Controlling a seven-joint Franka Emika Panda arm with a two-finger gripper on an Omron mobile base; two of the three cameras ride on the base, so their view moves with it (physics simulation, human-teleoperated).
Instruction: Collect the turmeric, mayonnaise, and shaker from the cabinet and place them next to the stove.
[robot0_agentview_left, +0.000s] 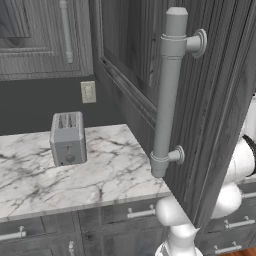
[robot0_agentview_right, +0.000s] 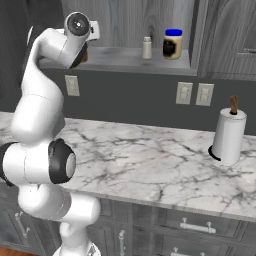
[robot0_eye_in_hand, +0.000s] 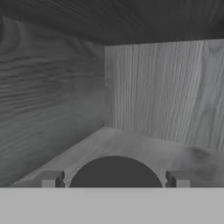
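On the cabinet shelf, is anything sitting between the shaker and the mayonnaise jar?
No. In the right base view the shaker and the mayonnaise stand side by side, apart, with just bare shelf between them.

The cabinet (robot0_agentview_right: 120, 59) shelf carries the shaker (robot0_agentview_right: 146, 48) and the mayonnaise (robot0_agentview_right: 173, 44) well right of the gripper (robot0_eye_in_hand: 113, 177), and a dark round lid (robot0_eye_in_hand: 114, 171) between its fingertips.
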